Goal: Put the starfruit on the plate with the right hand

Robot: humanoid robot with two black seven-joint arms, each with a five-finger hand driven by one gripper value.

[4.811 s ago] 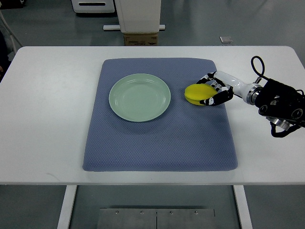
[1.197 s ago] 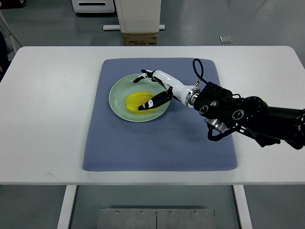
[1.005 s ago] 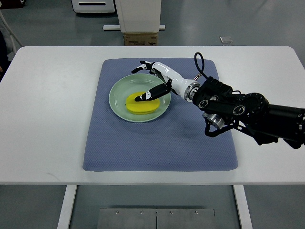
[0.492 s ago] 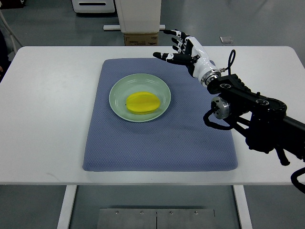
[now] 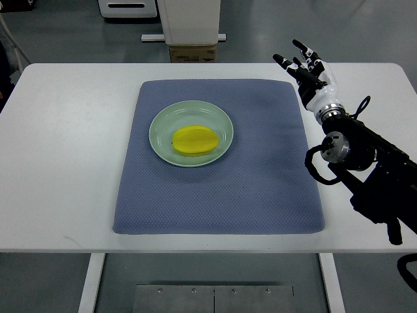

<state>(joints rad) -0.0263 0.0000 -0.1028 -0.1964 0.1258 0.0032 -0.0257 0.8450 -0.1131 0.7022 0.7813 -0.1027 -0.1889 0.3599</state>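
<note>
The yellow starfruit point(image 5: 195, 140) lies in the middle of the pale green plate point(image 5: 164, 121), which sits on the blue-grey mat point(image 5: 221, 195). My right hand point(image 5: 305, 66) is raised over the mat's far right corner, well away from the plate, with its white and black fingers spread and holding nothing. Its black forearm runs down toward the right edge of the picture. The left arm does not show.
The mat covers the centre of a white table point(image 5: 65, 163). Beyond the table's far edge stand a white machine base point(image 5: 189, 23) and a cardboard box point(image 5: 192, 52) on the floor.
The right hand has let go of the starfruit on the plate, lifted off, and swung right and back to the mat's far right corner. The starfruit stays on the plate.
</note>
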